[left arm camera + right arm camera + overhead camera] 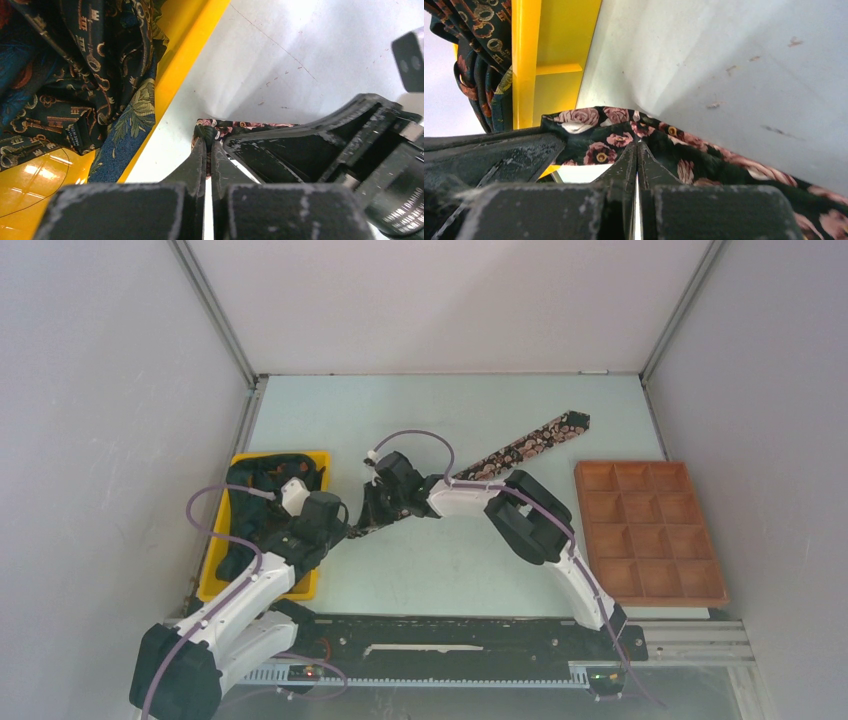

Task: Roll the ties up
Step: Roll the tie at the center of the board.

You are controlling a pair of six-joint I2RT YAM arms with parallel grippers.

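One black tie with pinkish floral spots (530,445) lies diagonally on the table, its wide end at the far right. Its narrow end is by both grippers, near the yellow tray. My left gripper (352,530) is shut on the very tip of the tie (230,127), with fabric pinched between the fingers (207,142). My right gripper (372,508) is shut on the same tie (599,130) just beside it, fingertips pressed into the cloth (638,147). The two grippers nearly touch. The right arm hides the middle of the tie in the top view.
A yellow tray (215,580) at the left holds other dark ties (75,75) with key and leaf prints. A brown compartment tray (580,500) stands at the right. Metal frame posts and grey walls close in the table.
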